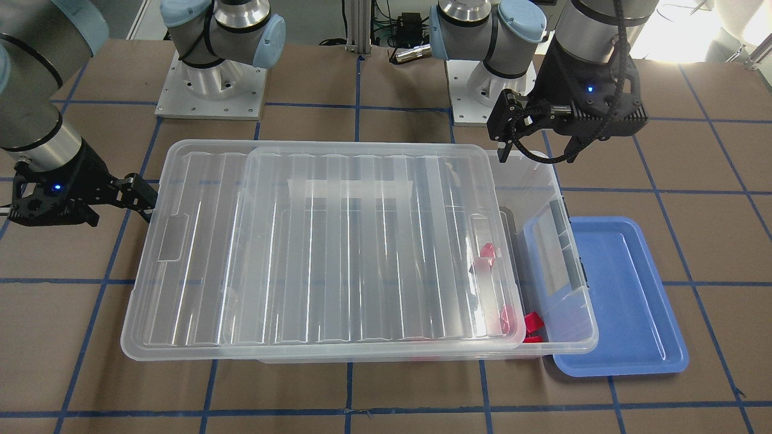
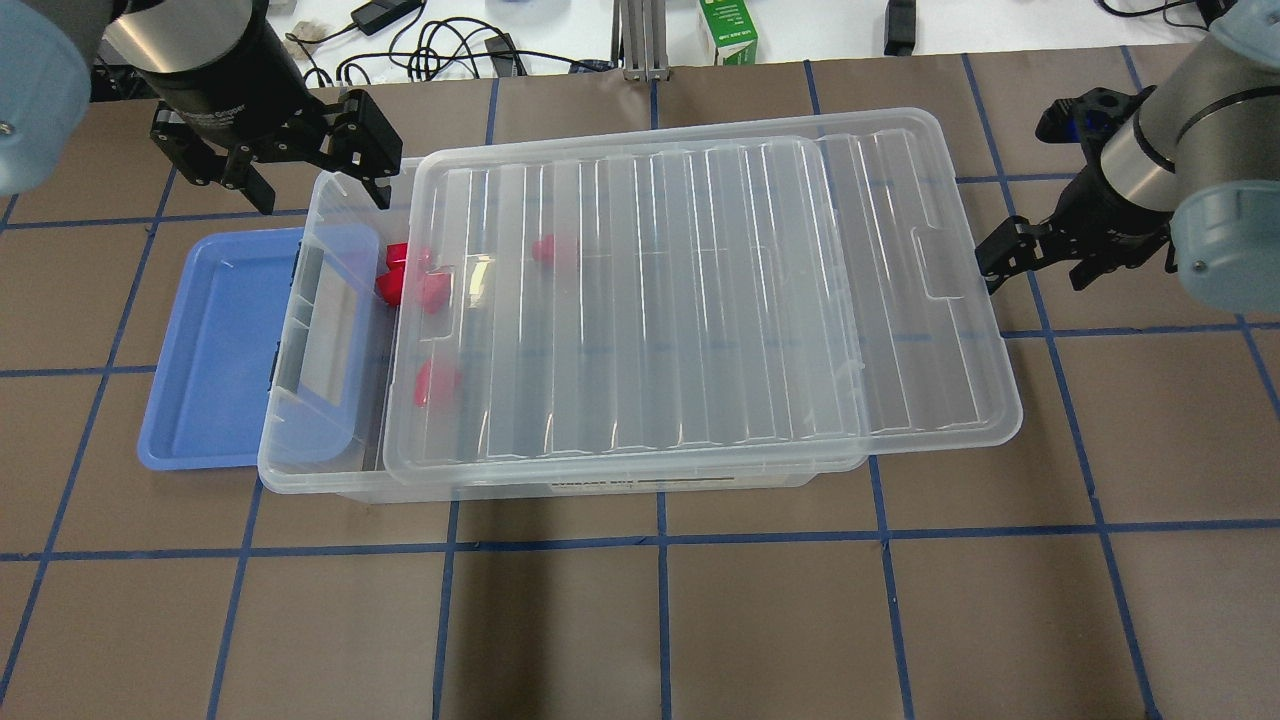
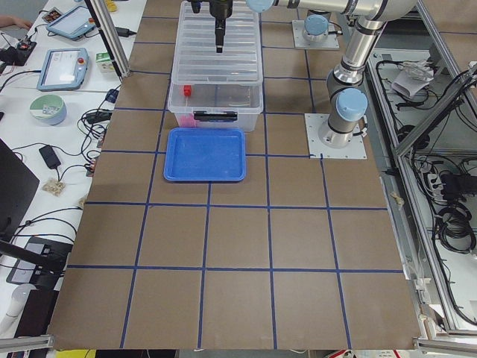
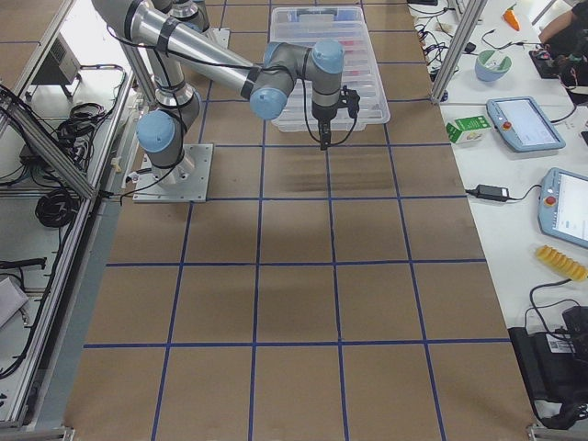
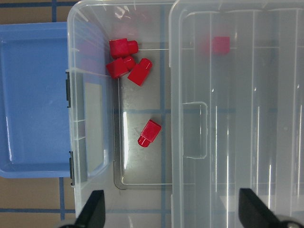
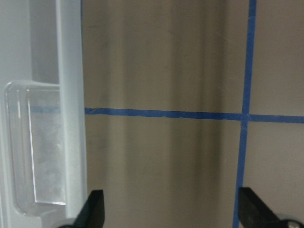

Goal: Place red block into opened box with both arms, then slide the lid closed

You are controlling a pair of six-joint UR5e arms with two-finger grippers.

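The clear box (image 2: pixel 300 400) lies across the table with its lid (image 2: pixel 700 300) slid toward my right, leaving a strip at the left end uncovered. Several red blocks lie on the box floor: a cluster (image 5: pixel 124 61), a single one (image 5: pixel 149 133), and one under the lid (image 5: pixel 220 45). My left gripper (image 2: pixel 318 190) hangs open and empty above the uncovered end, at its far corner. My right gripper (image 2: pixel 1038 275) is open just beyond the lid's right short end, one fingertip (image 6: pixel 94 211) beside the lid's edge near its handle slot (image 6: pixel 35 147).
A shallow blue tray (image 2: pixel 210 350) holding nothing sits against the box's left end, partly under its rim. The arm bases (image 1: pixel 211 90) stand on the near side of the box. Cables and a green carton (image 2: pixel 728 30) lie past the table's far edge.
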